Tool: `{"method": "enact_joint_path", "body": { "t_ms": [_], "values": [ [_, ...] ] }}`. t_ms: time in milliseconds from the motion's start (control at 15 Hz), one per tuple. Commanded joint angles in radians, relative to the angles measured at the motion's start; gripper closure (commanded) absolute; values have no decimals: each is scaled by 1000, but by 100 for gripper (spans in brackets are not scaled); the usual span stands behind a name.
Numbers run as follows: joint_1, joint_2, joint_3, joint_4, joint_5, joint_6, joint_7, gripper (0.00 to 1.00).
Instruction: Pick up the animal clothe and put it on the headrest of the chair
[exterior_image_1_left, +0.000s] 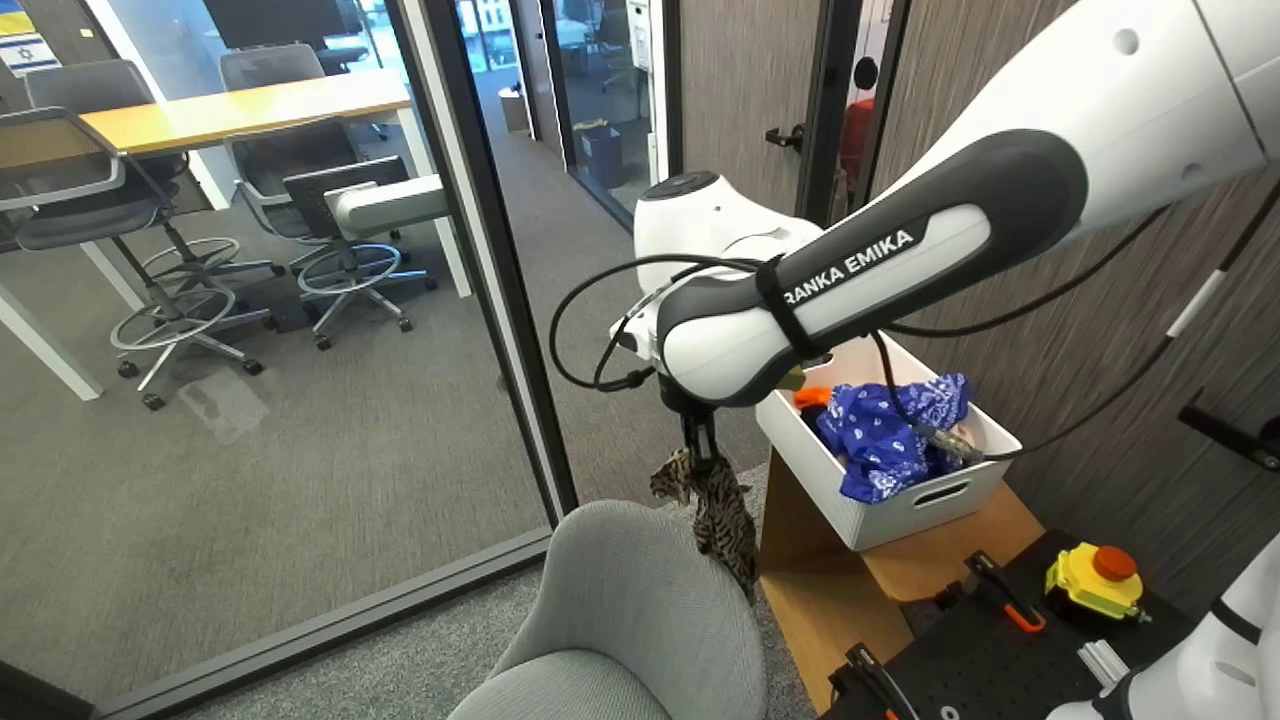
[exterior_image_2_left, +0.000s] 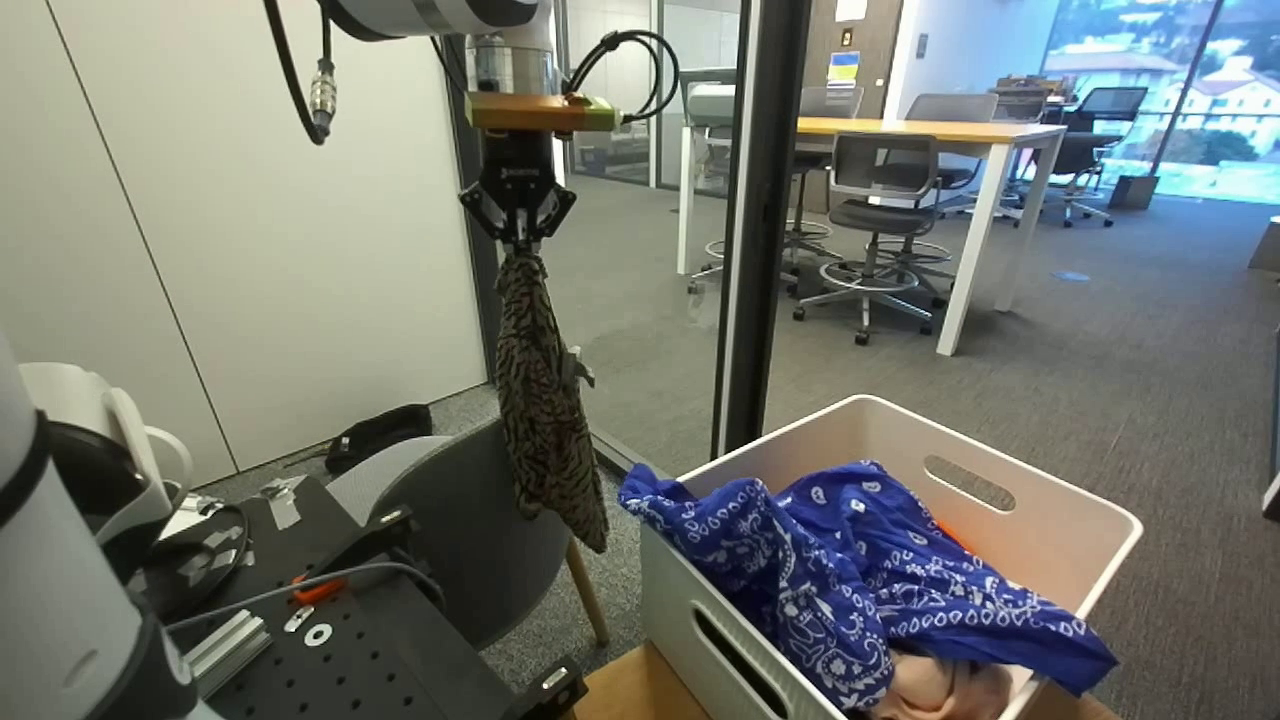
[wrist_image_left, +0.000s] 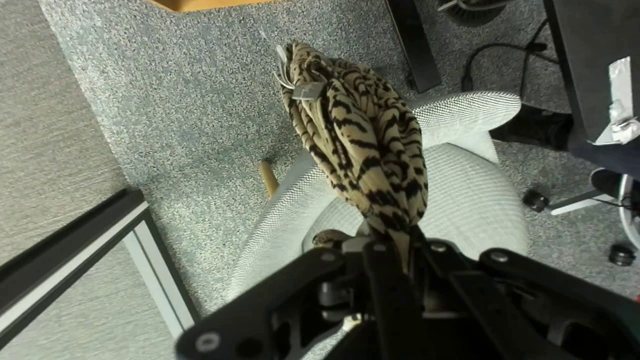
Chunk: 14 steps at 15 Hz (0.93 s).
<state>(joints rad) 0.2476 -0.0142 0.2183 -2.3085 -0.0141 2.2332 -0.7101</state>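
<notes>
Black two-fingered gripper (exterior_image_2_left: 521, 243), nearest the wrist camera: fingers drawn together, pinching the top of a creased, tan-and-black striped soft cloth (exterior_image_2_left: 545, 400). Cloth hangs at the backrest of a grey woven-upholstered tub chair (exterior_image_1_left: 650, 590); contact cannot be told. Wrist view clearly shows a pale tag (wrist_image_left: 308, 91) on the cloth. Right of the chair in both exterior views, a white plastic bin (exterior_image_2_left: 668, 585) holds a blue paisley-print bandana (exterior_image_2_left: 850, 560). Seen only in an exterior view, near right: yellow box with red button (exterior_image_1_left: 1097, 582).
</notes>
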Motion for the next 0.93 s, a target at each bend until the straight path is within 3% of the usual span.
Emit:
{"method": "enact_joint_path", "body": {
  "t_ms": [0, 467, 867],
  "values": [
    [35, 30, 48, 16, 14, 11, -11, 94],
    [91, 171, 140, 82, 15, 4, -34, 94],
    [66, 307, 162, 140, 37, 17, -84, 94]
  ]
}}
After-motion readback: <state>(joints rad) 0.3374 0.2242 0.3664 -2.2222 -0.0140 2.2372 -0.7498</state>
